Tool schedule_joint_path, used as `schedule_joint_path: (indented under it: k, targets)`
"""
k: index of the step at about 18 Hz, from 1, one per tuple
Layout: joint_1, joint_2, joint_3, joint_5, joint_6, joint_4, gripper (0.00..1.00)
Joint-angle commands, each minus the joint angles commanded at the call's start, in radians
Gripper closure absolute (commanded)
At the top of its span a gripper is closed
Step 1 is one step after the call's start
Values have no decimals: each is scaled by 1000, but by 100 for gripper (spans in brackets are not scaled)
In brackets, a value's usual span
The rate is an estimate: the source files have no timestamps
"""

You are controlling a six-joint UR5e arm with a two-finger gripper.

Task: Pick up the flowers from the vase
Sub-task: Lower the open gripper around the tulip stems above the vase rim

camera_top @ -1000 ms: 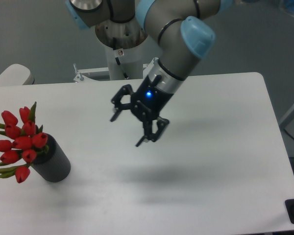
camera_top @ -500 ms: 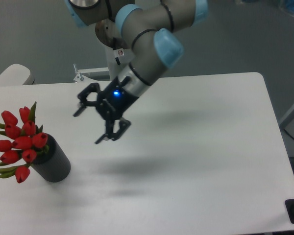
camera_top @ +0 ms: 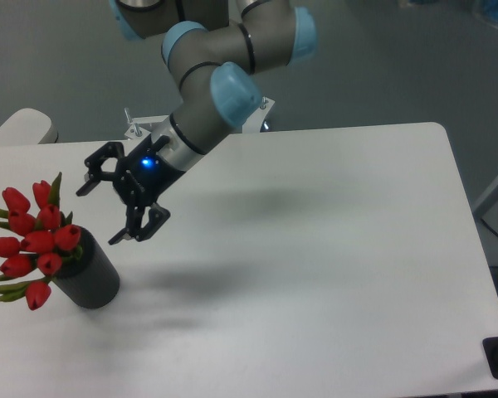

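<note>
The gripper hangs spread and empty just right of the red tulips in the dark vase.

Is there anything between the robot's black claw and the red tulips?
No. In the fixed camera view only bare white table separates the open black two-finger gripper from the red tulip flowers.

Can't see the stems inside the vase; arm cut off up top, table cropped at the bottom.
</note>
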Motion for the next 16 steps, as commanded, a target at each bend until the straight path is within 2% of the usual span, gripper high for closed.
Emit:
schedule_joint_path:
  k: [2, 5, 16]
  targets:
    - [0, 0, 0, 3, 0, 3, 0]
    - [-20, -26, 6, 2, -8, 51, 0]
    - [-47, -72, 25, -2, -60, 71, 0]
